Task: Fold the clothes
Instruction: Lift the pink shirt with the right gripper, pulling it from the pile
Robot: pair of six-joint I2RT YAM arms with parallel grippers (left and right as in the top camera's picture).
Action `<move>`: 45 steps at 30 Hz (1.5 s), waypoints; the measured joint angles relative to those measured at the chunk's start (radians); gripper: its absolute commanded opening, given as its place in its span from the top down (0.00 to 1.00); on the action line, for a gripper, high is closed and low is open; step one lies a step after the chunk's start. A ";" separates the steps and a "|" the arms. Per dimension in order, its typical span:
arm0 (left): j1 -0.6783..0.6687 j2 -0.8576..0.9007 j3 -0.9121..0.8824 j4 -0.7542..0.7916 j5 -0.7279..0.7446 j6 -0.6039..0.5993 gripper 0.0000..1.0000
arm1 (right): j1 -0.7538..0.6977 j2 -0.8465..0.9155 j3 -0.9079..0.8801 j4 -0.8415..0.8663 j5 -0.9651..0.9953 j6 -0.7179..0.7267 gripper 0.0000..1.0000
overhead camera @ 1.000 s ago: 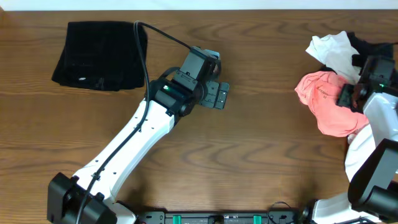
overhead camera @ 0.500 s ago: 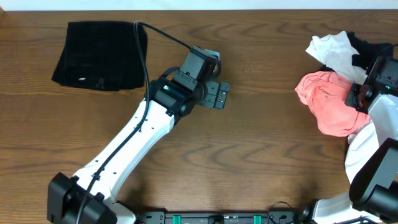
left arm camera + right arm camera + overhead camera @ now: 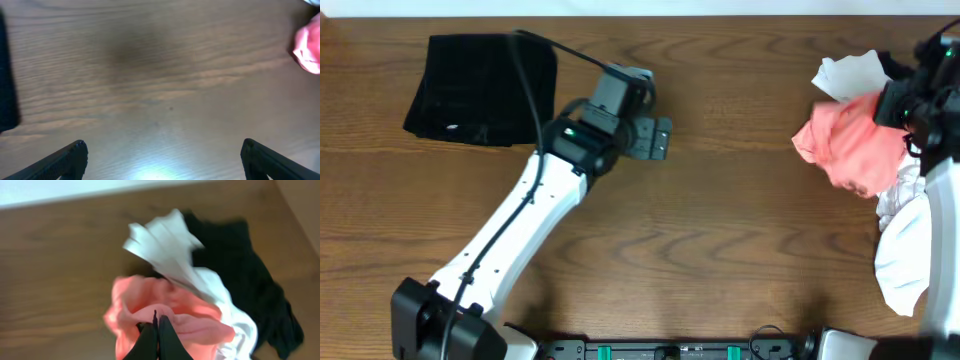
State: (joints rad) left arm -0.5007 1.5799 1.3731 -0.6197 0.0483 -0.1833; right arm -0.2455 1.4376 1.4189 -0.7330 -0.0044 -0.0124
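A crumpled pink garment [image 3: 848, 140] lies at the right end of the table. My right gripper [image 3: 898, 105] is shut on a fold of it, and part of the cloth hangs lifted off the wood. The right wrist view shows the closed jaws of that gripper [image 3: 156, 317] pinching the pink garment [image 3: 131, 300]. Behind it sit a white garment [image 3: 165, 250] and a black garment [image 3: 240, 272]. At the far left a folded black garment [image 3: 480, 88] lies flat. My left gripper [image 3: 663, 140] hovers open over bare wood mid-table, nothing between its fingers [image 3: 75, 152].
The white garment [image 3: 850, 72] and the black garment [image 3: 902, 68] are piled by the table's back right corner. The left wrist view catches the pink cloth [image 3: 307, 45] at its right edge and the folded black garment [image 3: 6, 80] at its left edge.
My right gripper closed on the pink garment and pulled it up and toward the back. The left arm shifted slightly left and back, still open.
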 measured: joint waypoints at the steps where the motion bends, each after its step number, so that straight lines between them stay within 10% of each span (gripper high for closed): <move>1: 0.013 0.000 0.000 0.001 0.006 0.000 0.02 | 0.020 -0.024 0.024 -0.020 -0.014 0.000 0.99; 20: 0.135 -0.173 0.000 0.050 0.163 0.000 0.02 | 0.410 -0.236 0.431 -0.179 -0.100 -0.050 0.99; 45: 0.092 -0.253 -0.003 -0.091 0.535 -0.158 0.02 | 0.471 -0.154 0.439 -0.227 -0.146 -0.050 0.99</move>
State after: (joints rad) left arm -0.4091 1.3270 1.3701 -0.7105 0.5835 -0.3412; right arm 0.2253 1.2835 1.8580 -0.9604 -0.1501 -0.0620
